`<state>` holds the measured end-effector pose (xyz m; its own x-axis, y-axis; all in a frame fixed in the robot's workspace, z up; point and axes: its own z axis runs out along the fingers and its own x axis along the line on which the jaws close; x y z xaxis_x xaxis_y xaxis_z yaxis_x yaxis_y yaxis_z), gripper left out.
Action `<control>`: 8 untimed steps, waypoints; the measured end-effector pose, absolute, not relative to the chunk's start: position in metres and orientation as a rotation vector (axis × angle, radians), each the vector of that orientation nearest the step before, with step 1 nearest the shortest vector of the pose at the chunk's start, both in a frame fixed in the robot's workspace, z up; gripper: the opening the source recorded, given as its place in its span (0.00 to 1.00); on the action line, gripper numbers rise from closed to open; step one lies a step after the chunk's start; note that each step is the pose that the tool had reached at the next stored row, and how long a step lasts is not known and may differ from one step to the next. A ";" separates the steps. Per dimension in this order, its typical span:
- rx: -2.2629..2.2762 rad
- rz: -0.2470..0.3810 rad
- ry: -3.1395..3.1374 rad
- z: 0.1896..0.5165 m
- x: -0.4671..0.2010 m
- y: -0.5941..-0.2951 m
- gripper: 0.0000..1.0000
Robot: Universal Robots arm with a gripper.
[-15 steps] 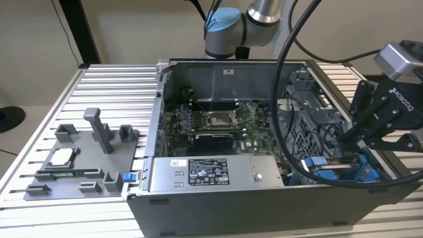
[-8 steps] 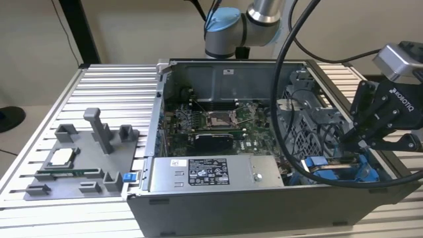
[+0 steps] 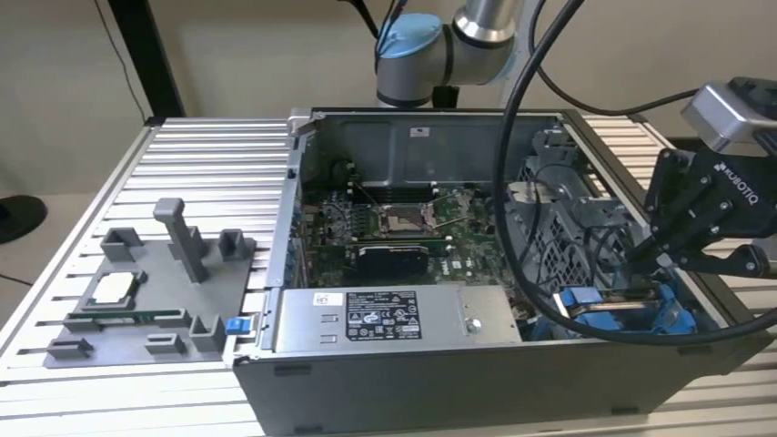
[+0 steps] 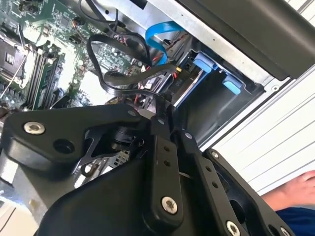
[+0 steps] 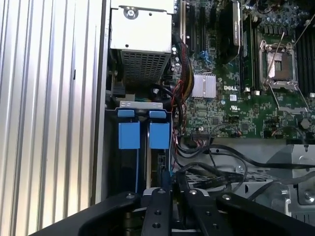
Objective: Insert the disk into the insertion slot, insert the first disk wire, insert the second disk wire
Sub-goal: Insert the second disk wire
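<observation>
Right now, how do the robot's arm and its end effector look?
The arm has silver tube segments and a light blue joint cap. Thick black cables hang from it. The end effector is matte black, with bolted linkage bars, white lettering, and a grey camera block above.

Noted white block lettering down the black body of the gripper (image 3: 638, 258) in the exterior view, a maker's mark, left unread here. Found a white-and-black printed label (image 3: 380, 314) on the grey power-supply box (image 3: 486, 319), crowded with fine lines and small symbols, none legible. Spotted a small white sticker (image 3: 419, 131) on the rear wall of the computer case (image 3: 401, 382), its print too small to make out. Picked out a short white printed word (image 5: 231, 87) on the green motherboard (image 5: 221, 113) in the first wrist view, beside the ribbed heatsink (image 5: 204, 85), plus tiny white component markings scattered over the board, unreadable.
</observation>
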<state>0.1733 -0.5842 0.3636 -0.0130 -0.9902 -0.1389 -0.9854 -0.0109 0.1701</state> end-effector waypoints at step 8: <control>2.187 -0.346 -2.191 0.363 0.172 -0.584 0.00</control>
